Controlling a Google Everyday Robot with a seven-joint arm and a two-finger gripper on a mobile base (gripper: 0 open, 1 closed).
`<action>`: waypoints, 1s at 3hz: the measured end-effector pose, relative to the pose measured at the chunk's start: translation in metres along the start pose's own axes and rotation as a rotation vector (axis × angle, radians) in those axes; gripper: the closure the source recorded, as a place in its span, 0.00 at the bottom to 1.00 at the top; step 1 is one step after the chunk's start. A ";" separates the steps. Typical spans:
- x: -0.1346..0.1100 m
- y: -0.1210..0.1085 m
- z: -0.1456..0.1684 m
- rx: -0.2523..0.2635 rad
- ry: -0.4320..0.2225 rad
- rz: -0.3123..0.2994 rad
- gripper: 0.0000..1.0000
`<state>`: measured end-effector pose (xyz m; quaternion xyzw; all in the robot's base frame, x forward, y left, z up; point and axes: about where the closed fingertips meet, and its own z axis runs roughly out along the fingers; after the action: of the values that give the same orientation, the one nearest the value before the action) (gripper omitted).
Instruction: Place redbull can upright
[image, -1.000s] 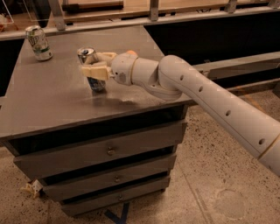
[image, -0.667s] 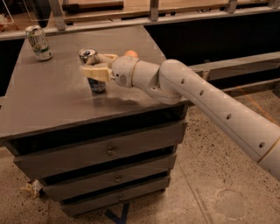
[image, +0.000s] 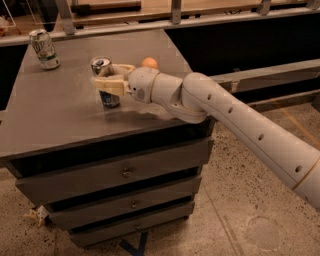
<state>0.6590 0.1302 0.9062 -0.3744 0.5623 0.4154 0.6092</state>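
The redbull can (image: 109, 99) stands upright on the grey cabinet top (image: 55, 120), left of centre. Its silver top faces up and its blue lower half shows under my fingers. My gripper (image: 103, 76) reaches in from the right and is opening around the can's middle. One beige finger (image: 114, 86) lies across the near side and the other (image: 120, 68) is behind it. The can's base looks to be on or just above the surface.
A white-and-green can (image: 44, 48) stands upright at the far left corner. A small orange ball (image: 149, 62) lies just behind my wrist. The cabinet has three drawers (image: 125, 172). A rail (image: 175, 20) runs behind it, and there is speckled floor (image: 235, 210) to the right.
My gripper and the can have stayed in nearly the same place over the cabinet top. The can stays upright between my fingers.
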 end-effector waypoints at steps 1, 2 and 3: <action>0.001 0.001 0.000 -0.007 -0.007 -0.002 0.61; 0.000 0.003 0.000 -0.014 -0.009 -0.007 0.38; -0.002 0.004 -0.001 -0.020 -0.009 -0.015 0.15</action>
<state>0.6552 0.1305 0.9084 -0.3828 0.5526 0.4179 0.6112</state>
